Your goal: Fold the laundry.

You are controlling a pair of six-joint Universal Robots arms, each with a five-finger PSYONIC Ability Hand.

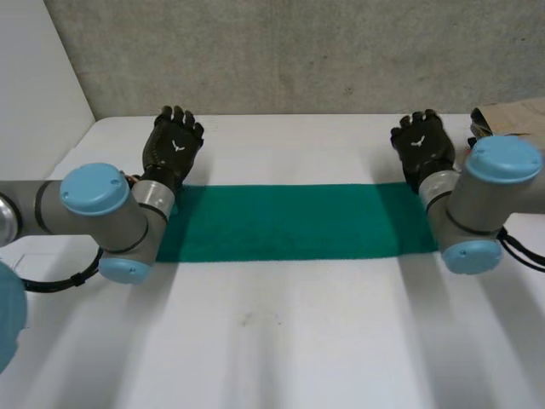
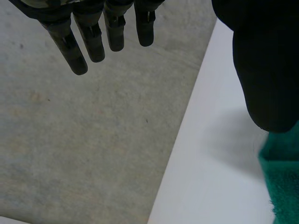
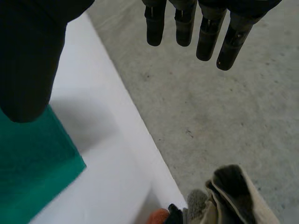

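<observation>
Both hands are empty. Our left hand (image 1: 173, 145) and our right hand (image 1: 421, 143) hold their fingers straight and loosely spread, thumbs well apart, just beyond the far edge of the green cloth (image 1: 289, 221), each near one far corner. The cloth lies flat as a long strip across the white table (image 1: 281, 341), running between the two arms.

We judge the main risk to be an uneven grab. If one hand pinches its corner and the other misses, the strip gets dragged askew. A pinch could also lift a top layer alone, since we cannot tell whether the strip is already doubled.

In the head view the arms cover both short ends of the cloth. A heap of other fabric (image 3: 229, 196) sits by the table's far right corner, cut off, and we cannot make out what it is.
</observation>
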